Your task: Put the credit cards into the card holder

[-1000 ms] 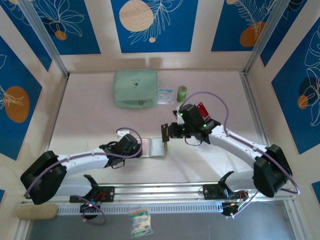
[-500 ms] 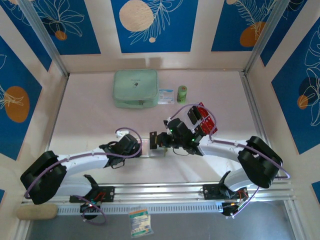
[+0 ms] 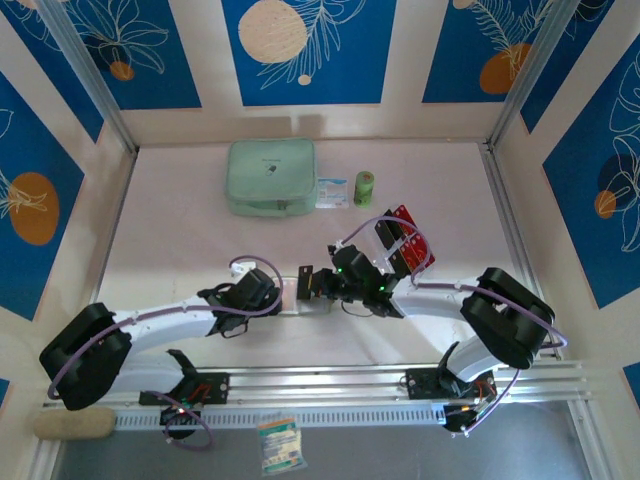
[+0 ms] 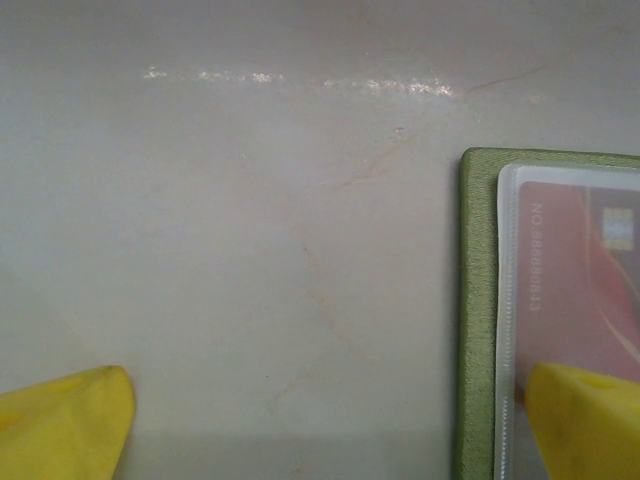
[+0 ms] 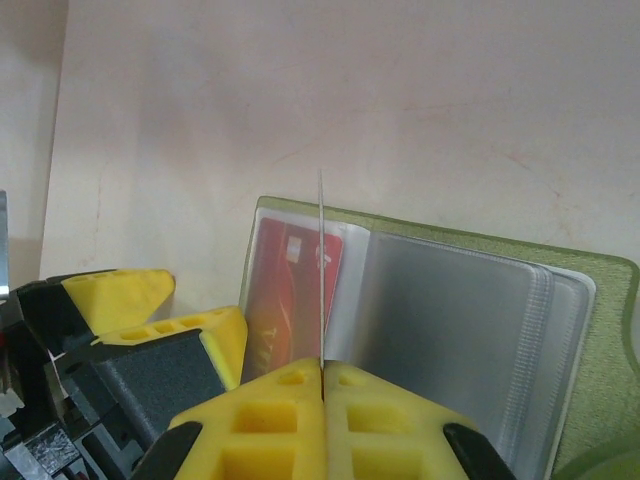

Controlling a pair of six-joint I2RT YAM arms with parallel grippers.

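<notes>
The olive-green card holder (image 5: 590, 300) lies open on the table, its clear sleeves facing up. A red credit card (image 5: 285, 290) sits inside the left sleeve. My right gripper (image 5: 322, 368) is shut on another credit card (image 5: 322, 260), seen edge-on and held upright just above the sleeves. From above, the right gripper (image 3: 312, 283) hovers over the card holder (image 3: 322, 303). My left gripper (image 4: 320, 425) is open, one fingertip (image 4: 585, 420) over the holder's left sleeve (image 4: 510, 300) and the other on bare table. More red credit cards (image 3: 408, 235) stand behind the right arm.
A pale mint zip pouch (image 3: 271, 177) lies at the back, with a small packet (image 3: 332, 192) and a green roll (image 3: 365, 186) beside it. A clear rack (image 3: 395, 245) holding the red cards stands right of centre. Metal rails (image 3: 320, 380) run along the near edge.
My right arm has swung left and toward me with the card, from over the right edge of the open card holder to lower above its middle. The left arm has stayed put.
</notes>
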